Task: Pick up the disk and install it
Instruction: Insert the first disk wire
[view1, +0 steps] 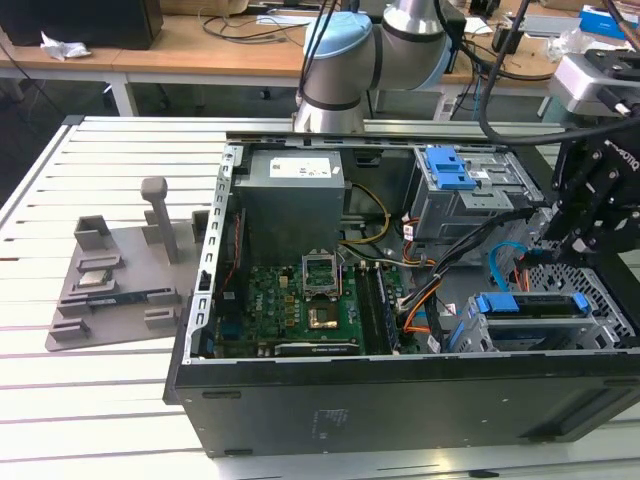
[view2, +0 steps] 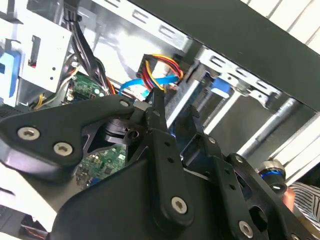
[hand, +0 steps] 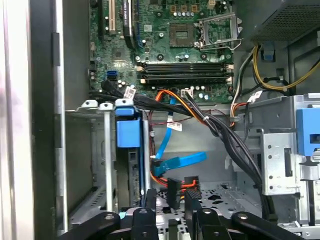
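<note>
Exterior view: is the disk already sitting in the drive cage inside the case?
Yes. The disk in its blue carrier lies in the drive cage at the exterior view's right, with the gripper just above it.

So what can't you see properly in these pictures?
- Disk label: in the first wrist view the disk sits edge-on in its bay, so its flat face is hidden.
- Motherboard: in the second wrist view it is mostly covered by the gripper.
- Power supply: in the first wrist view it is cut off by the picture's edge.

The disk (hand: 129, 150) sits edge-on in its bay, label apparently hidden.
</note>
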